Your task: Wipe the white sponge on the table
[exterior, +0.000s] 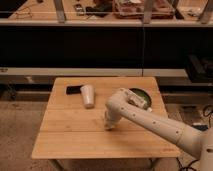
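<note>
The light-wood table [65,140] fills the middle of the camera view. My white arm reaches in from the lower right, and its gripper [109,124] points down onto the tabletop near the middle. The white sponge does not show apart from the gripper's pale tip; it may lie under it. A white tapered cup [88,95] stands just beyond and left of the gripper.
A flat black object [74,90] lies behind the cup at the back left. A dark green bowl [142,95] sits at the back right, partly behind my arm. A long dark shelving bench [100,45] runs behind the table.
</note>
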